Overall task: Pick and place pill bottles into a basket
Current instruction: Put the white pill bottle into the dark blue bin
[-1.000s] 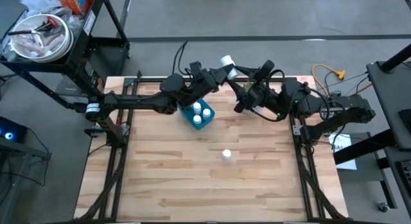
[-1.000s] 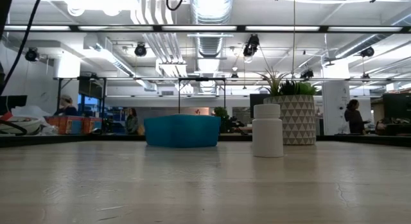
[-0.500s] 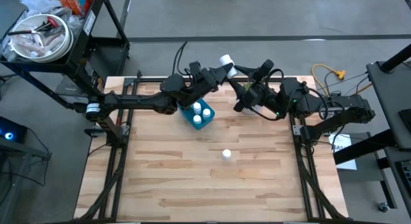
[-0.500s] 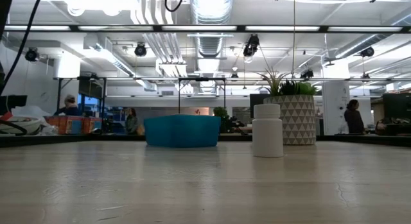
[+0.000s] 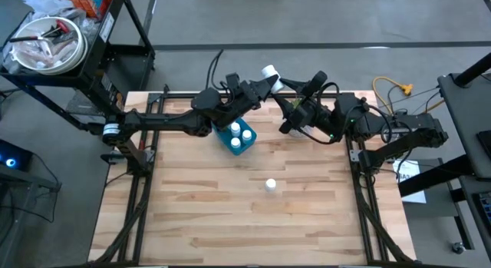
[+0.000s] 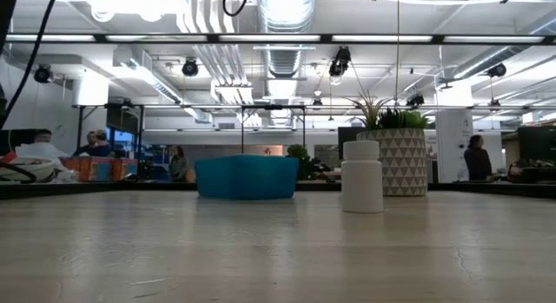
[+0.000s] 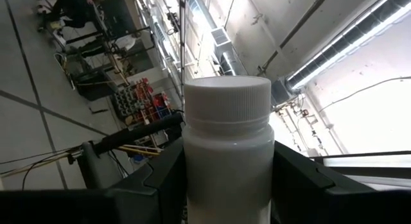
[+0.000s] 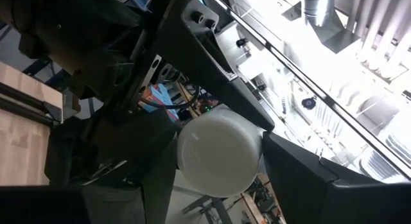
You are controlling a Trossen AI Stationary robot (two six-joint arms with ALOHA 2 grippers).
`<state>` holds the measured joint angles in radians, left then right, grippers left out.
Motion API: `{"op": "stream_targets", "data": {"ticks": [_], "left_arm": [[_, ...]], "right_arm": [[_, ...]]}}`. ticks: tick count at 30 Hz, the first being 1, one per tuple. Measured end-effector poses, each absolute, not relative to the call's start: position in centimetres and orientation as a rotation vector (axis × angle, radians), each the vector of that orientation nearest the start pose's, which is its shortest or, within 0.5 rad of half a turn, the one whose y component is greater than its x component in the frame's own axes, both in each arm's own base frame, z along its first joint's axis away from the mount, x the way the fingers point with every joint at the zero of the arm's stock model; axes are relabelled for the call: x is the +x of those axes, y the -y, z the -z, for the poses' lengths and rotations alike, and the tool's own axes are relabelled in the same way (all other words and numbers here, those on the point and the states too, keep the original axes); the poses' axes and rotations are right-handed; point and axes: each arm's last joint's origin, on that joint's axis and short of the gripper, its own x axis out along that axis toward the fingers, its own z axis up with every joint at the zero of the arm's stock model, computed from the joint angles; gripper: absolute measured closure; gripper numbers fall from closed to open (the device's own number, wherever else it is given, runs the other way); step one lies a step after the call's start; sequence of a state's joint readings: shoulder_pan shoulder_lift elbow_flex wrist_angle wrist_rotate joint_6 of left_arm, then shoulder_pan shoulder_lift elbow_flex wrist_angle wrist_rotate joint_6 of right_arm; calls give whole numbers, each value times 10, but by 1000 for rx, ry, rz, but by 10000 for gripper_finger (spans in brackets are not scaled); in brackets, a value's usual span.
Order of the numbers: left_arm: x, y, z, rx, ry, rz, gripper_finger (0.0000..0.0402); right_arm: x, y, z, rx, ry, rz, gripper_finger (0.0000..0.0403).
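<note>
One white pill bottle (image 5: pixel 270 72) is held in the air over the table's far edge, between my two grippers. My left gripper (image 5: pixel 263 81) is shut on it, and my right gripper (image 5: pixel 285 97) meets it from the right. Neither gripper shows in the low view. The blue basket (image 5: pixel 227 137) stands under my left arm with three white caps showing in it, and it also shows in the low view (image 6: pixel 246 178). Another pill bottle (image 5: pixel 270 185) stands upright on its base at mid-table, seen too in the low view (image 6: pixel 362 177). My left gripper pinches the bottle's body (image 7: pixel 226 185) between its two fingers, below the cap (image 7: pixel 226 99). The fingers lie across the bottle. The bottle is clear of the table, its cap end past the fingers. My right gripper has its fingers (image 8: pixel 292 176) on either side of the same bottle, coming along its length. The bottle's round end (image 8: pixel 218 158) faces the wrist camera. The fingers' edges lie against it on both sides.
A white patterned pot with a green plant (image 6: pixel 395 160) stands at the far side, behind the standing bottle. Black frame rails run along the table's left and right sides (image 5: pixel 138 183). A cart with a bowl (image 5: pixel 46 45) stands off the table's far left.
</note>
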<state>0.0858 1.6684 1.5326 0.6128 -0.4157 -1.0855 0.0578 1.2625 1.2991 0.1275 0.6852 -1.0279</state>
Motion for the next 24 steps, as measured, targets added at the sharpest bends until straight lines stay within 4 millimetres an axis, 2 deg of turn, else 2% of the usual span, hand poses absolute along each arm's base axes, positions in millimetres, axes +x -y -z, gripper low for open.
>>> {"op": "stream_targets", "data": {"ticks": [13, 24], "left_arm": [[378, -44, -436, -1119, 691, -173, 236], [378, -44, -436, -1118, 692, -173, 227]], "right_arm": [[272, 3, -439, -923, -185, 661, 194], [272, 3, -439, -920, -186, 665, 227]]}}
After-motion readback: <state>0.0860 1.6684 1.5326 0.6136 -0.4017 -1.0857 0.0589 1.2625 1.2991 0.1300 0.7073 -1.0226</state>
